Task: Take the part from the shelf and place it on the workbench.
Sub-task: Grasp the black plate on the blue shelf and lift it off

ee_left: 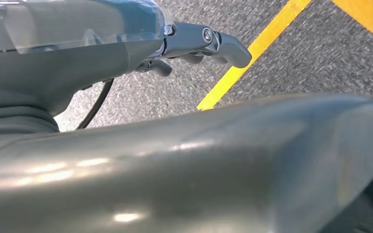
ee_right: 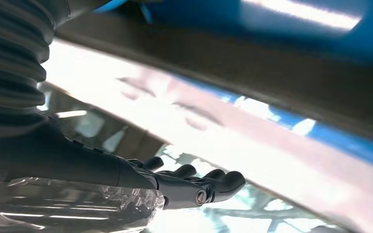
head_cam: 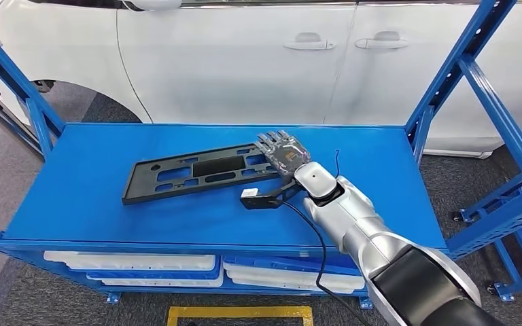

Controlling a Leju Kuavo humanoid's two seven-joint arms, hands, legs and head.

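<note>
The part (head_cam: 200,171), a long flat black plastic plate pierced with rectangular cut-outs, is lying on the blue shelf (head_cam: 109,204), its far end slightly angled toward the white car (head_cam: 245,61) behind. The right hand (head_cam: 284,153) is reaching out over the plate's right end, palm down, its dark fingers (head_cam: 272,141) extending nearly straight and lying side by side over the plate's edge; whether they are actually touching it is hard to tell from the head view. In the right wrist view the fingers (ee_right: 209,182) are showing as smooth dark segments, only slightly curled and gripping nothing, against a blurred backdrop. The left hand (ee_left: 194,43) is hanging above grey speckled carpet (ee_left: 296,53) crossed by a yellow line (ee_left: 252,53), its dark fingers (ee_left: 223,43) holding nothing and lying close together.
</note>
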